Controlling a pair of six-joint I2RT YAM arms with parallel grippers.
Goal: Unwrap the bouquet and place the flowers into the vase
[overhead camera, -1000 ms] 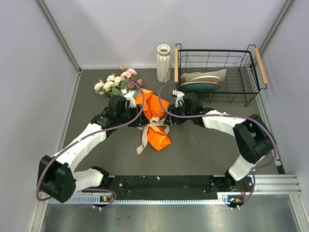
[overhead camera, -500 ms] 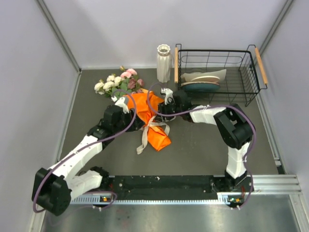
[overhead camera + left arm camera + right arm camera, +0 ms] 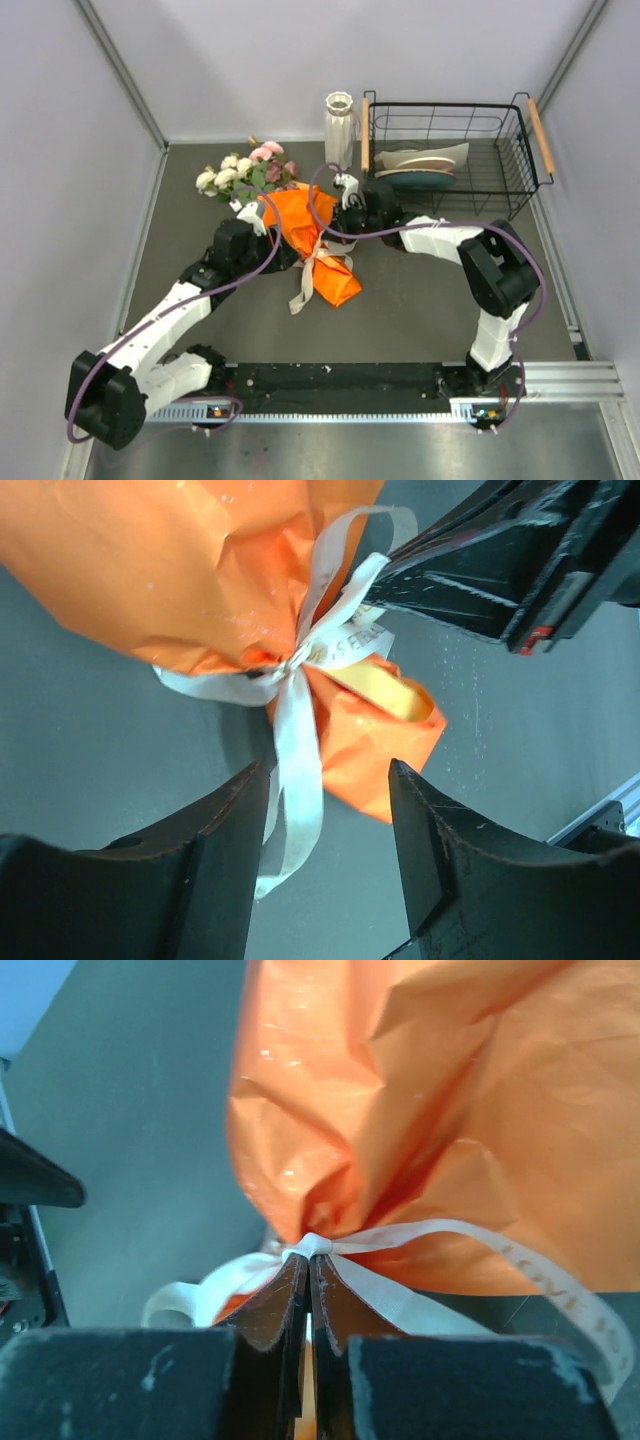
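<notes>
Closed since the earlier frame, the right gripper (image 3: 309, 1260) has its jaws together at the ribbon (image 3: 530, 1265) knot ("LOVE" is printed on it). Jaws of the left gripper (image 3: 328, 780) are held apart above the bouquet (image 3: 300, 215), laid on the table (image 3: 420, 300) before the vase (image 3: 339, 130).

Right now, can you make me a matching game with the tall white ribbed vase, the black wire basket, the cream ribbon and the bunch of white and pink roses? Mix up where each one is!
Things:
1. tall white ribbed vase
2. black wire basket
3. cream ribbon
4. white and pink roses

Places and states:
A. holds stacked dishes
B. pinched at its knot by the right gripper
C. standing upright just left of the basket
D. lying on the table, poking out of the orange paper

Pairs: 1-C, 2-A, 3-B, 4-D
</notes>
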